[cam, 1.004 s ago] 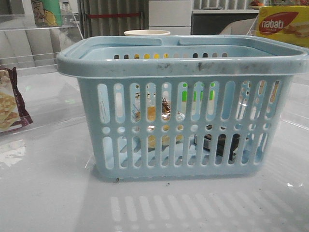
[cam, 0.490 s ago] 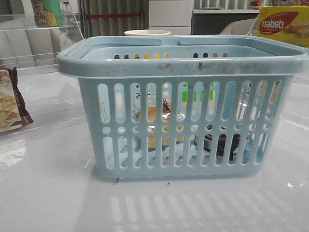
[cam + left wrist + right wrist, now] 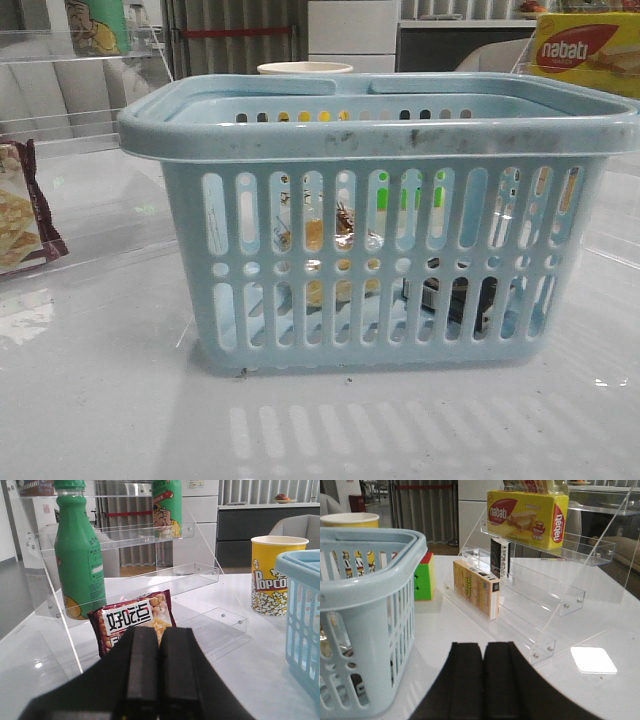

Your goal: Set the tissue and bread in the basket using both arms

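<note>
White, glossy tabletop runs across the front view, with clear acrylic shelving on either side. At its middle stands the basket (image 3: 380, 140), one only, its handles folded down on the rim. Through the slotted wall, golden patches and shiny plastic show on the left half of the floor, which I take to be the bread (image 3: 315, 235). A low dark shape on the right half looks like the tissue (image 3: 461, 297). Both appear to lie inside, one of each, though the slots hide most of them.

Over the past second nothing has moved in the front view: the basket and its contents sit exactly as they did. That reads as a settled scene, and I judge the task essentially done.

The left gripper (image 3: 157, 675) is pressed closed with nothing between its fingers, well clear of the basket's side. The right gripper (image 3: 484, 680) is likewise closed and empty, on the other side of the basket.

Further out, on the left shelving, are two green bottles (image 3: 77, 555) and one snack packet (image 3: 135, 620), with one popcorn cup (image 3: 275, 575) beyond the basket. On the right rack are one nabati box (image 3: 527, 517) on the upper shelf, one tan carton (image 3: 476, 587) below it, and one green cube (image 3: 424, 577) near the basket.
</note>
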Robot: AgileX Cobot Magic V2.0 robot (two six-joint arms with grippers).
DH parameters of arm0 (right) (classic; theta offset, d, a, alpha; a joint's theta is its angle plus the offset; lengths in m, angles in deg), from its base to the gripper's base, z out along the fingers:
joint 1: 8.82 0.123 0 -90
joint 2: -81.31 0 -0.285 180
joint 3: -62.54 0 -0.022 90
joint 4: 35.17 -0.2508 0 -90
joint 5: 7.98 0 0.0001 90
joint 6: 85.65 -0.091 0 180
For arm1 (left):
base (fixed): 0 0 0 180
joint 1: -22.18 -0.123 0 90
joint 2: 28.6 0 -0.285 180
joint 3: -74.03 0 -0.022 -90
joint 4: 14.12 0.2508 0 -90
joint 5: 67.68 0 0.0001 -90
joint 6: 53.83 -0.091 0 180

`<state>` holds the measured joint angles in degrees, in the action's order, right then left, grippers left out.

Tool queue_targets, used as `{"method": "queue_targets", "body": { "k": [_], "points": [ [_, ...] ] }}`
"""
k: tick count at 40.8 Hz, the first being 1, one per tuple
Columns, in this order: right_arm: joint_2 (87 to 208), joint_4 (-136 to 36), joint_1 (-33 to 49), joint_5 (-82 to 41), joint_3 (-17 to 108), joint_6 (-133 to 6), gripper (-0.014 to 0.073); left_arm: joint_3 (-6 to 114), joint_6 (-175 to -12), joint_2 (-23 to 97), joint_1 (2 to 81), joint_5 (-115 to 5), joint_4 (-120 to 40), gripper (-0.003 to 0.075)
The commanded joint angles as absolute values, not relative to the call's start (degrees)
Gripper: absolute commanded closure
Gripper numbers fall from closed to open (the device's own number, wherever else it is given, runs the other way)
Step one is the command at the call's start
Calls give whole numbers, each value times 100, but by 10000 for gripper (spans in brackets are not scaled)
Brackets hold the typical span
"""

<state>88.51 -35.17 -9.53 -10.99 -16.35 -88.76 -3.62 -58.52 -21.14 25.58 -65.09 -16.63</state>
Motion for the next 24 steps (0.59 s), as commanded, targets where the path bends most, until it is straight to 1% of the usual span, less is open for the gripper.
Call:
{"method": "queue_targets", "body": {
  "k": [1, 24],
  "points": [
    [8745, -3420, -991, -387, -1641, -9098, 536, -351, -5856, -2209, 2553, -7012, -1714, 629],
    [8745, -3420, -986, -339, -1641, -9098, 536, -351, -5856, -2209, 2553, -7012, -1714, 629]
  ]
}}
